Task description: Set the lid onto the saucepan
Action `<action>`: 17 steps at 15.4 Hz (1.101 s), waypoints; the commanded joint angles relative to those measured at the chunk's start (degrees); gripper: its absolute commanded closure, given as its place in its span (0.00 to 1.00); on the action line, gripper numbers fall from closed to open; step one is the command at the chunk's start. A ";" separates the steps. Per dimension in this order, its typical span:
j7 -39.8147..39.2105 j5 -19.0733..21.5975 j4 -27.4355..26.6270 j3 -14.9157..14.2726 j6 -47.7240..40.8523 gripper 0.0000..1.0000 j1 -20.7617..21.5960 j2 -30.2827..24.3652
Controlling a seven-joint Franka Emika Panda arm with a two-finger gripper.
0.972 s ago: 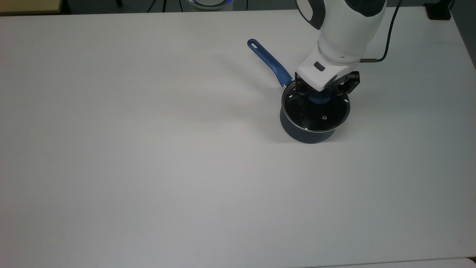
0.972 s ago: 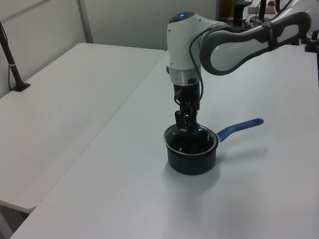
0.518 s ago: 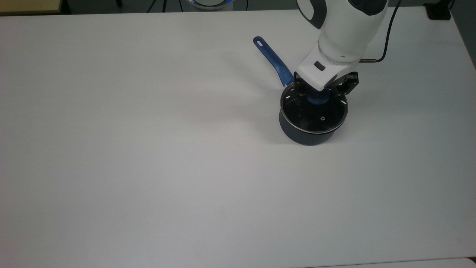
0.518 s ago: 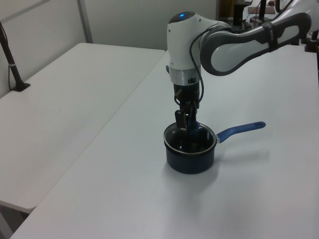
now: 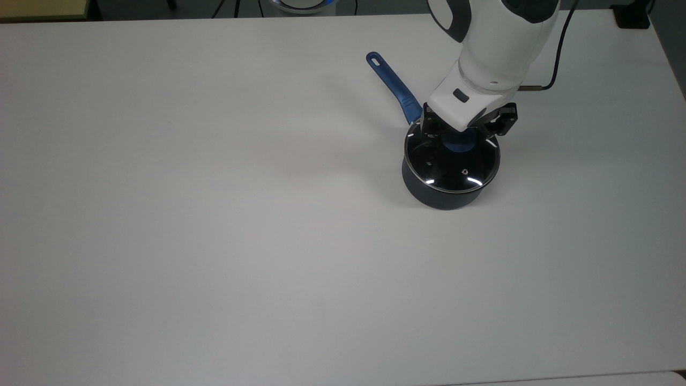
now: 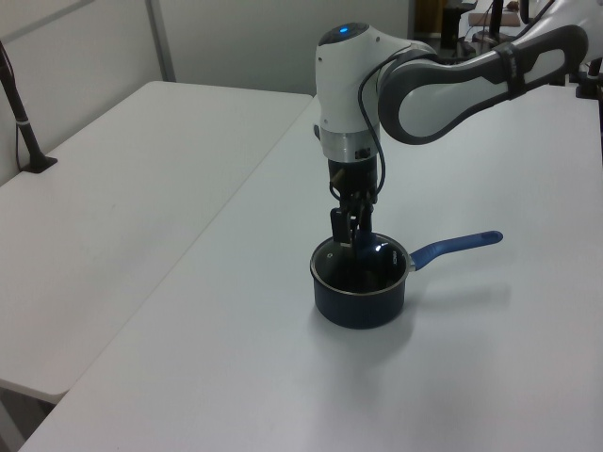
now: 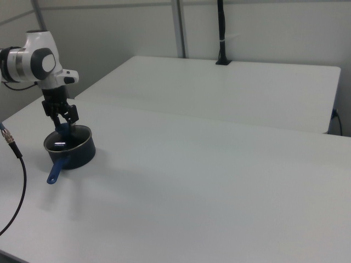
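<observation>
The lid was seated on the saucepan; the gripper was spread and best lifted straight up.

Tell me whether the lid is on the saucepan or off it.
On. The lid lies level across the saucepan mouth, its metal rim matching the pot's edge in the top view.

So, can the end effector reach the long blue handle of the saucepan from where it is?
Probably yes. The end effector hangs over the glass lid, beside the long blue handle, which sticks out over the bare white table with nothing between.
</observation>
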 commanded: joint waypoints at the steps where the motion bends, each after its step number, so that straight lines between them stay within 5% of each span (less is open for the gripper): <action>1: 0.45 -0.89 0.69 -0.81 -0.11 0.00 0.90 0.31; 12: 0.19 -2.63 0.34 -1.60 -7.82 0.00 -0.15 -5.21; 17: -7.26 -3.70 -2.12 -1.60 -15.83 0.00 -5.94 -12.50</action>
